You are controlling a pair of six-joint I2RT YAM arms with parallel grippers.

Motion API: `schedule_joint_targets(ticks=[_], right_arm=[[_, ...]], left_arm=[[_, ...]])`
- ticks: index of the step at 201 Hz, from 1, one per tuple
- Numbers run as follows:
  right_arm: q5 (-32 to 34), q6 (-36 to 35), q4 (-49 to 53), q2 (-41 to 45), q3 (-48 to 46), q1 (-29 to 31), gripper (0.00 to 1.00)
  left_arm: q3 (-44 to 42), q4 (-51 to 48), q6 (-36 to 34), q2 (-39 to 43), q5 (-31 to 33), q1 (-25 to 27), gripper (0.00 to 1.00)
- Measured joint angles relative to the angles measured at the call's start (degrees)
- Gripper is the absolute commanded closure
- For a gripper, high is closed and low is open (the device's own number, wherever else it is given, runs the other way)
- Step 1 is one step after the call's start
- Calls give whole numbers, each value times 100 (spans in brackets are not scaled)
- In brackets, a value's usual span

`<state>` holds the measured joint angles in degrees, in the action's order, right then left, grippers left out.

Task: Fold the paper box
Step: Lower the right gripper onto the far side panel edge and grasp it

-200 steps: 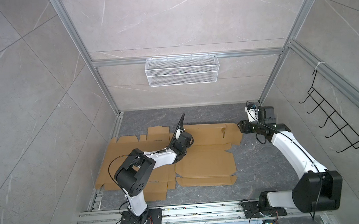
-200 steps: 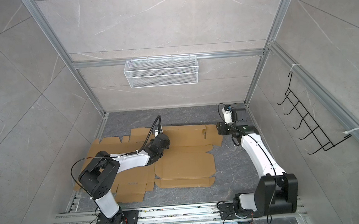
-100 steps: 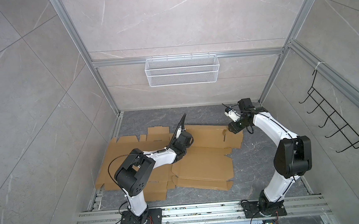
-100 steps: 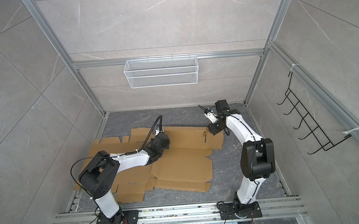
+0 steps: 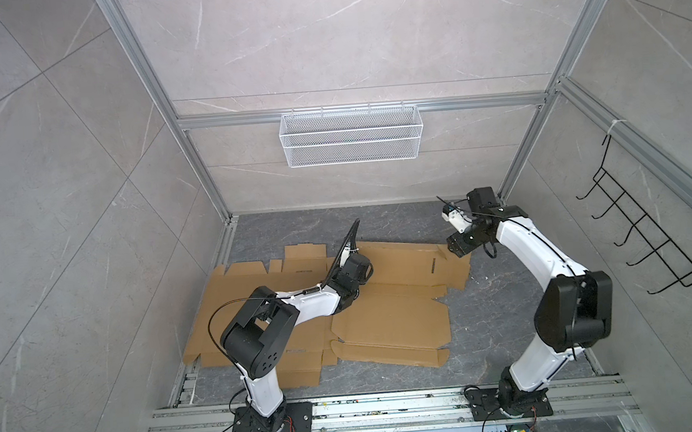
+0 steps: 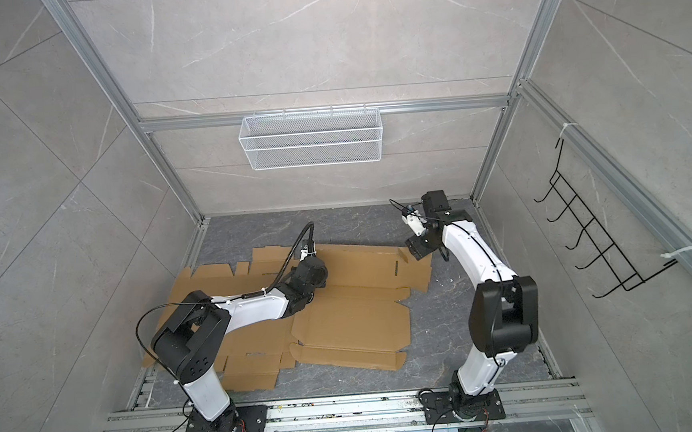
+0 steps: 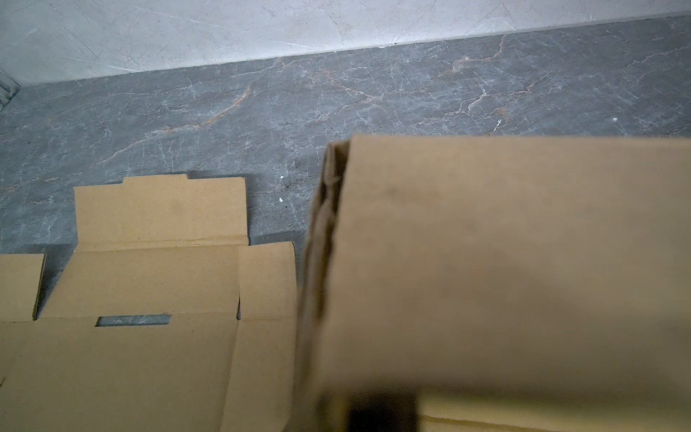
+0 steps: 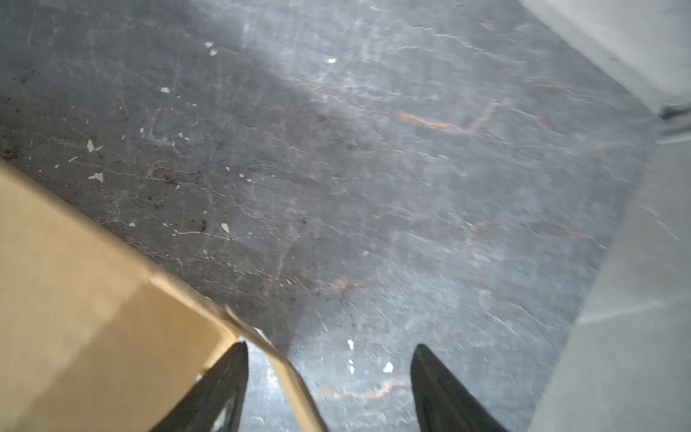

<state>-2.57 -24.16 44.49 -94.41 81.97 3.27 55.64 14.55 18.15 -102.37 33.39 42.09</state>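
**Bimanual cell, top and wrist views.** Change over the last second: the right arm, earlier stretched low along the worktop (image 5: pixel 489 319), has raised its elbow and drawn in. The right gripper (image 5: pixel 458 246) now stands at the upper right corner of the paper box (image 5: pixel 389 318), right of centre in both top views. The box, a flat brown cardboard blank, has turned with that move. Its near edge, formerly level across the frame, now slopes toward the lower right, and the box overlaps a second flat blank (image 5: pixel 233 291) at centre left.

In the right wrist view the dark fingers (image 8: pixel 224 389) stand well apart, with the blank's thin corner edge passing between them; the jaws are open and clamp nothing. The left gripper (image 5: pixel 351 281), at frame centre, has kept its place on the blank's upper left part. Its jaws are closed. Whether cardboard is pinched between them cannot be told, since the left wrist view is partly blocked by a blurred panel (image 7: pixel 504 262) close to the lens.

Reading: the blank was dragged and re-aimed, not creased. No wall stands up in the top views, so folding is judged barely begun, with the right jaws placed to take the corner.

Writing: none legible. The small dark marks (image 5: pixel 298 271) on the cardboard are too small to read, and the wire basket (image 5: pixel 351 135) and hook rack (image 5: pixel 646 242) show no label
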Motion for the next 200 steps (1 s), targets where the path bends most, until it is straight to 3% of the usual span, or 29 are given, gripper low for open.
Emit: schedule_joint_targets(ticks=[29, 75, 112, 132, 165, 200], right_arm=[[-157, 232, -251, 680, -629, -164, 24], [-664, 450, -356, 223, -778, -164, 40], [-1038, 509, -435, 131, -1003, -164, 77], [-1075, 595, -588, 225, -1211, -164, 89], [-1093, 817, -839, 800, -1633, -46, 96], [-861, 986, -944, 1495, -1829, 319, 98]], left_arm=[[76, -114, 0, -13, -22, -2, 100], [138, -210, 11, -35, -57, -31, 100], [138, -223, 144, -35, -57, -50, 100], [138, -227, 249, -35, -50, -50, 100], [149, -282, 516, -35, 39, -50, 100], [232, -356, 964, -35, 275, -61, 100]])
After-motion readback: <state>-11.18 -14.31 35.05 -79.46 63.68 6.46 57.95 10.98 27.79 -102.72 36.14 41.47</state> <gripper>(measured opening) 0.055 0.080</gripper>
